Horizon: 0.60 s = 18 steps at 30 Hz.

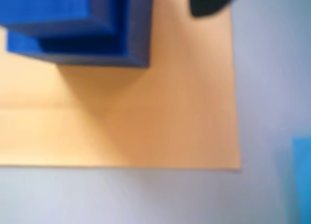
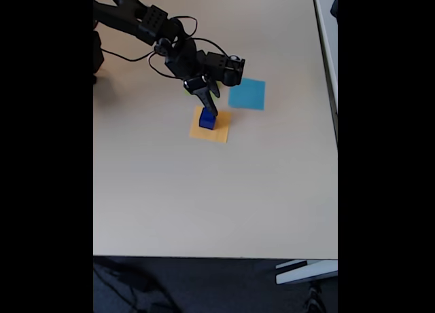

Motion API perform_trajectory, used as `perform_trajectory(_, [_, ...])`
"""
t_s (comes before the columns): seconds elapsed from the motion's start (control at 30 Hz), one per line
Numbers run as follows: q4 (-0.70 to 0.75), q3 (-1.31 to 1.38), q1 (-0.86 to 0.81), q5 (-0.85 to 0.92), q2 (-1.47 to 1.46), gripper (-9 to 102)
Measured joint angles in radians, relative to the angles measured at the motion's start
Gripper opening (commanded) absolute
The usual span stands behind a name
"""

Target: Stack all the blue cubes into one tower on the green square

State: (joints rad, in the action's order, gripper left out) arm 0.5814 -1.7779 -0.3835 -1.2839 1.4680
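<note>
Two stacked blue cubes (image 1: 77, 29) show in the upper left of the wrist view; fixed view: tool (image 2: 212, 111) above, not gripping.

Blue cubes (image 1: 73, 27) matt; orange sheet (image 1: 160, 117) matt paper; table (image 2: 204, 197) smooth.

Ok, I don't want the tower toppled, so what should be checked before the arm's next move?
1. Cubes on the target: not ok, they sit on the orange square.
2. Cubes stacked squarely: cannot tell, the wrist view is blurred.
3. End effector gripping the cubes: no; it is right over them.
4. Green square free: cannot tell, the arm covers that spot.
5. Cyan square apart from the cubes: ok.
</note>
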Motion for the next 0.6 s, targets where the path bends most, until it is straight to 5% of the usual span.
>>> perform_trajectory(0.6, [-0.029,-0.063,-0.017,0.025,0.000,21])
